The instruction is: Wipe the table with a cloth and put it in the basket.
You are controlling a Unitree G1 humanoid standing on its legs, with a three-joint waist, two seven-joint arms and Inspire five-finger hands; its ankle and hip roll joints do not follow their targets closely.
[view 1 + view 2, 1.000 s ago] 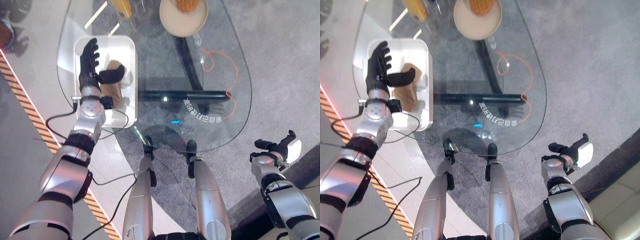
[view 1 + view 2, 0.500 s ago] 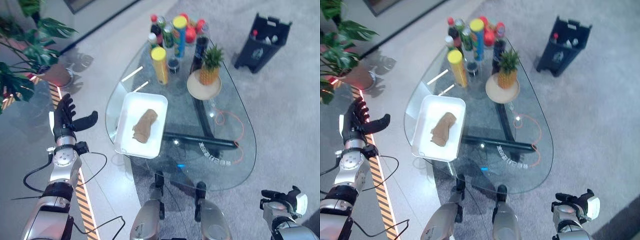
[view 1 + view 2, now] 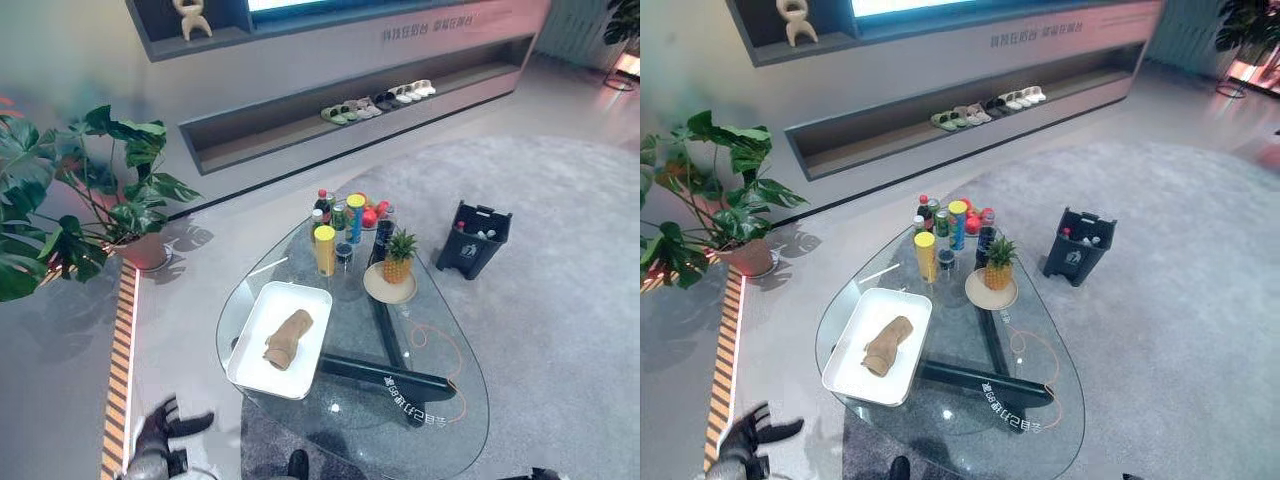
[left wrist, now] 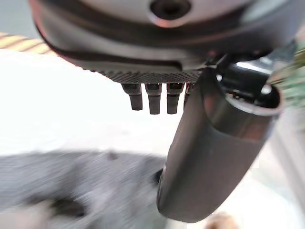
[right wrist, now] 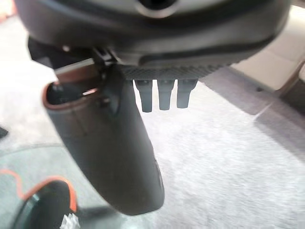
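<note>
One cloth, brown, bunched, lies inside white basket on glass surface, left part. Judged: task looks finished, cloth already placed. Only step left: keep arms clear of surface edge, avoid bumping basket or bottles and pineapple at far end. Left hand low, off surface, well apart from basket, fingers straight and spread, holding nothing. Right hand over carpet, fingers straight, empty.
</note>
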